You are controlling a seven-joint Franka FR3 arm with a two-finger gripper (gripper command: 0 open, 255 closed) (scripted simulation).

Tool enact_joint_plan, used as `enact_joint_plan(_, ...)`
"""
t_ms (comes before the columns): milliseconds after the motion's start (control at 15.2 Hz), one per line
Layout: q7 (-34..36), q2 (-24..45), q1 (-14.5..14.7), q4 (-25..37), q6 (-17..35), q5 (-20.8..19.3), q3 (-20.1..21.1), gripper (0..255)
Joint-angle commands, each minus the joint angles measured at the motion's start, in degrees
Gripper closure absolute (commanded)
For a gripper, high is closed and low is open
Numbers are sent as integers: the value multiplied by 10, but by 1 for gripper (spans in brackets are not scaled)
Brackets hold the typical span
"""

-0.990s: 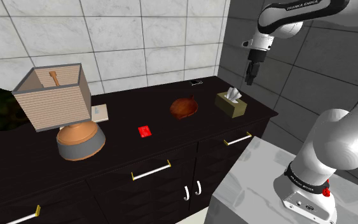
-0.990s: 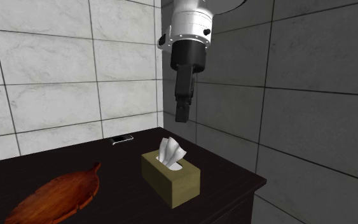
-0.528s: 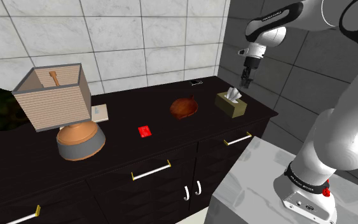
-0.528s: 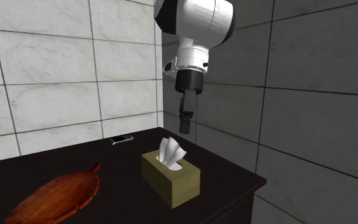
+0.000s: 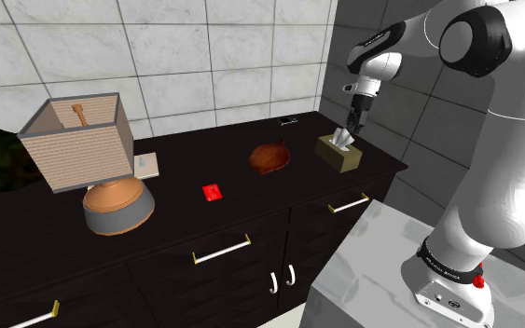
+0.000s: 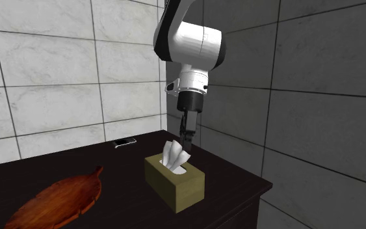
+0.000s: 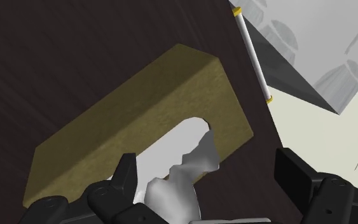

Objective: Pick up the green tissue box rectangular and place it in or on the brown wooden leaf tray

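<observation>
Over the last 1 s the end effector [image 5: 353,121] had dropped from well above the counter [image 5: 251,200] to just over the olive-green tissue box [image 5: 338,154], its tips now level with the white tissue [image 6: 173,156] sticking out of the top slot. In the wrist view the end effector [image 7: 208,172] had its 2 fingers apart, the tissue between them; 1 finger hung over the box top [image 7: 139,121] near the slot, the other over bare counter past the box's long side. No contact with the box was visible, so it was not yet gripped. Judgement: approach nearly finished, with closing on the box next, though the tissue may get pinched too. The box [image 6: 175,182] sat flat on the counter's end nearest the grey wall, close to the front edge above a drawer handle [image 7: 252,54]. The brown leaf tray [image 5: 269,156] lay near it toward the shoulder view's left, with a strip of bare counter between them. That path looked open: the red square [image 5: 214,193] and the lamp [image 5: 92,158] stood well beyond the tray. The tight side was the wall corner behind the arm.
</observation>
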Motion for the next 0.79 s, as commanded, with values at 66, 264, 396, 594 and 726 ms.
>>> enact_joint_plan(66,-3,0,4,-21,22,4,3,0)
enact_joint_plan(264,-4,1,4,-25,26,5,3,0)
enact_joint_plan(396,-4,1,4,-25,26,5,3,0)
enact_joint_plan(594,-4,1,4,-25,26,5,3,0)
enact_joint_plan(726,-4,1,4,-25,26,5,3,255)
